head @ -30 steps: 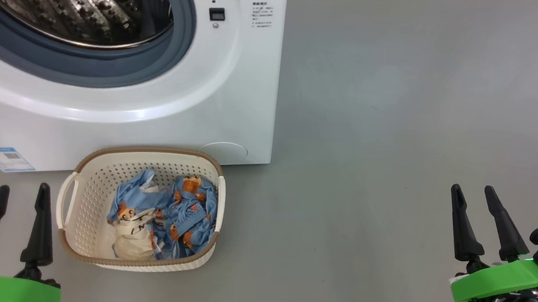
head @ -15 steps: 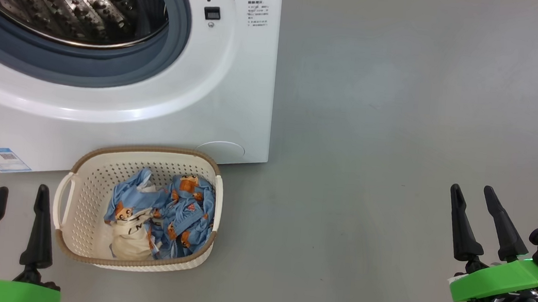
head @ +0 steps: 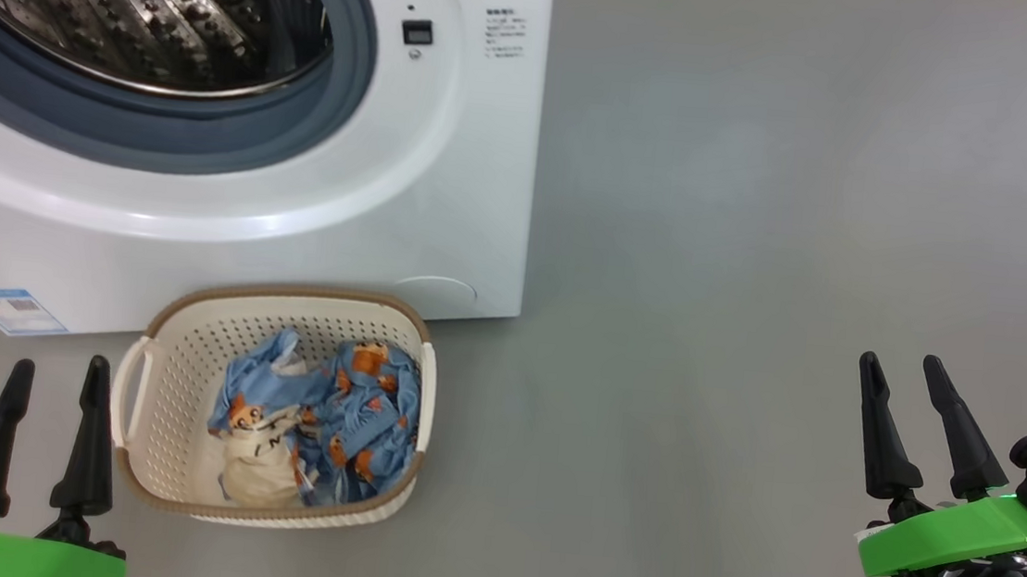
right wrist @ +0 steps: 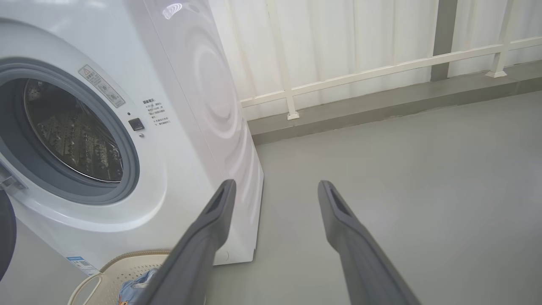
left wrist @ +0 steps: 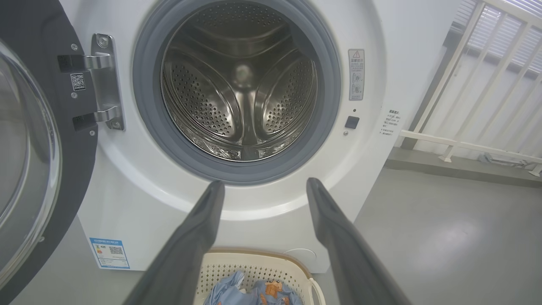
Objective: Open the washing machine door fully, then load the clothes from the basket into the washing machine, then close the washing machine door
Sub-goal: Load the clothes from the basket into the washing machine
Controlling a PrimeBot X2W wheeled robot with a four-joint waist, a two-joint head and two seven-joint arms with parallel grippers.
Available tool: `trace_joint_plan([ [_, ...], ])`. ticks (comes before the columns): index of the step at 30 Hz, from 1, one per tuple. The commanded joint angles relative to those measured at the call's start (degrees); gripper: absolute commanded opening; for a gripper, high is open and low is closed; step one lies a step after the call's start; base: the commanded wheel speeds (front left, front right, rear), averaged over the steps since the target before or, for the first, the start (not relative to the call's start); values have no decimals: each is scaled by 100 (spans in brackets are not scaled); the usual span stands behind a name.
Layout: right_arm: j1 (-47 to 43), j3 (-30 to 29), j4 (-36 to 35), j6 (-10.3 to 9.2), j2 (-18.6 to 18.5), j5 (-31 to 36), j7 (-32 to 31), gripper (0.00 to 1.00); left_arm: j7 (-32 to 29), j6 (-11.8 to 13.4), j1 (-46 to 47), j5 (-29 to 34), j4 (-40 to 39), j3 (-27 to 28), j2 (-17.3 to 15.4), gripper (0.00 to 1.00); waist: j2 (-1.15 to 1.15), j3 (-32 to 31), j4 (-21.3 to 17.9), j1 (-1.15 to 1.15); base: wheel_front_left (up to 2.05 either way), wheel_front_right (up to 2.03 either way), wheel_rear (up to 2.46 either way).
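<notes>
You've got the washing machine [head: 202,233] ahead to the left, its door [left wrist: 25,148] swung wide to the left, drum [left wrist: 241,84] bare. The basket [head: 172,361] sits on the floor just in front, long axis left to right, the clothes [head: 355,405] bunched toward its right side. Your left gripper [head: 61,365] hangs just beside the basket's left handle, jaws wide and empty; the right gripper [head: 901,360], equally wide, is well apart, so left looks the natural pick
</notes>
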State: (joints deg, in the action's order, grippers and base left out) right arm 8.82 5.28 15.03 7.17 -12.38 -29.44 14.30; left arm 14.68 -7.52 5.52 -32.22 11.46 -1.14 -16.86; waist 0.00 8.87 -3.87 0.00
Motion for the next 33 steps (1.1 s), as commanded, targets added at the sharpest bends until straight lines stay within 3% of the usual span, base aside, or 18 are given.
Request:
trace_joint_plan([
  [1,7,106,-136,32,-68,-90,70,100,32,3,180,-24,-88,201,-208,100,0,-4,1,0,56,-207,152],
  [14,14,114,-144,32,-63,-86,70,100,32,3,254,31,-160,251,-203,100,0,13,26,0,57,-192,135],
  [33,67,161,-139,32,-38,-85,70,100,32,3,257,-5,-34,174,-104,100,0,78,65,0,4,-10,6],
])
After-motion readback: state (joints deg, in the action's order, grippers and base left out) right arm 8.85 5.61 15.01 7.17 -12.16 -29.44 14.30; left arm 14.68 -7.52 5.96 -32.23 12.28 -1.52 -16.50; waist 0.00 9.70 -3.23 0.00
